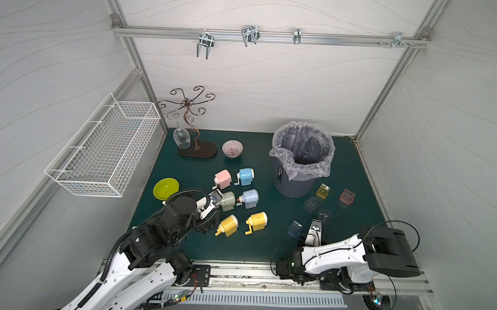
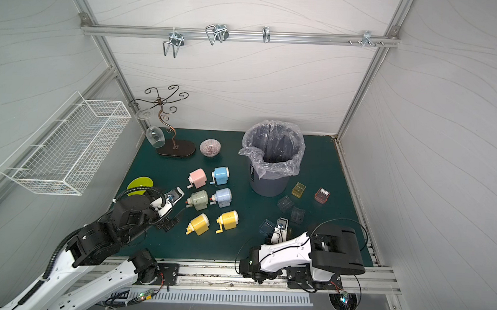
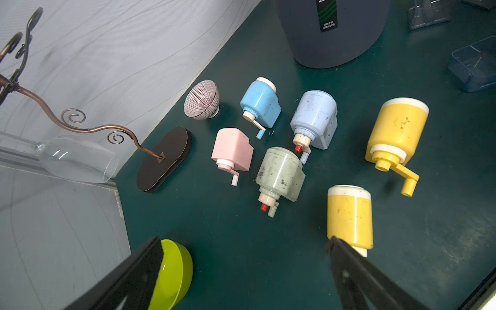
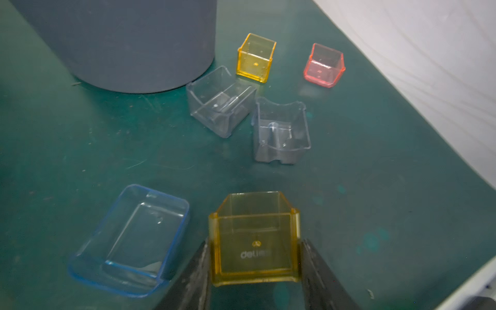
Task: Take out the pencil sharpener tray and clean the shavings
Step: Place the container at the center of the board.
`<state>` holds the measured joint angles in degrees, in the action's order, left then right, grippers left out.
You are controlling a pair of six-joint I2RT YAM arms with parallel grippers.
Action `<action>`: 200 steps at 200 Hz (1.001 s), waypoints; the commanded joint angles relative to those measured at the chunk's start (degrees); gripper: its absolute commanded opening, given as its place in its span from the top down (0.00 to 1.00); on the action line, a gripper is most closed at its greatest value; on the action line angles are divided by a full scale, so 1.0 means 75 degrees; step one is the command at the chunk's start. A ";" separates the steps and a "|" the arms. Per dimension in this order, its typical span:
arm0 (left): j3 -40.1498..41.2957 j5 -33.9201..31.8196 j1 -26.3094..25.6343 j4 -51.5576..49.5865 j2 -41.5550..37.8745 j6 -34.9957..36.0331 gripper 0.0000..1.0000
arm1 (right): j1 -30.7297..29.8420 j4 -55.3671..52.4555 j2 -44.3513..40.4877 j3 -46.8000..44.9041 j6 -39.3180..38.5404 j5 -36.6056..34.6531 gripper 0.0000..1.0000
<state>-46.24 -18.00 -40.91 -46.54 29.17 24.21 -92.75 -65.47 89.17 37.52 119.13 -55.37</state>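
Right tool clamps a yellow tray; left tool gapes wide, holding nothing.

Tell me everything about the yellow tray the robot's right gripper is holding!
The yellow tray is a boxy cup of see-through amber plastic, open on top, with a white "deli" logo on its front wall. It looks empty. The right gripper pinches its side walls between black fingers. A blue tray lies beside it, apart. Whether it touches the mat is unclear.
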 commanded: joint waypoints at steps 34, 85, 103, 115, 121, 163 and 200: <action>0.0054 0.0063 0.0028 -0.0120 -0.0496 -0.0596 0.00 | -0.0295 0.1337 0.0497 0.0063 0.4424 0.0186 1.00; 0.0010 -0.0001 0.0028 -0.0269 -0.0562 -0.0557 0.00 | -0.0223 0.1913 0.0650 -0.0101 0.4436 0.0457 0.65; 0.0074 0.0035 0.0028 -0.0273 -0.0608 -0.0600 0.00 | -0.0161 0.1865 0.0650 -0.0081 0.4424 0.0438 0.46; 0.0122 0.0071 0.0028 -0.0240 -0.0637 -0.0628 0.00 | -0.0142 0.1682 0.0616 -0.0008 0.4412 0.0387 0.33; 0.0130 0.0088 0.0028 -0.0239 -0.0640 -0.0635 0.00 | -0.0134 0.1618 0.0585 0.0002 0.4408 0.0378 0.28; 0.0095 0.0091 0.0028 -0.0310 -0.0677 -0.0632 0.00 | -0.0090 0.0494 0.0374 0.0414 0.4364 0.0135 0.01; 0.0016 0.0338 0.0029 -0.0287 -0.0637 -0.0607 0.00 | -0.0206 -0.2062 -0.0322 0.1415 0.4342 0.0065 0.01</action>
<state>-45.17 -17.19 -40.91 -49.84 24.82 20.56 -93.73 -64.47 91.20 44.03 119.13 -53.15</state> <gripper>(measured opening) 0.998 0.989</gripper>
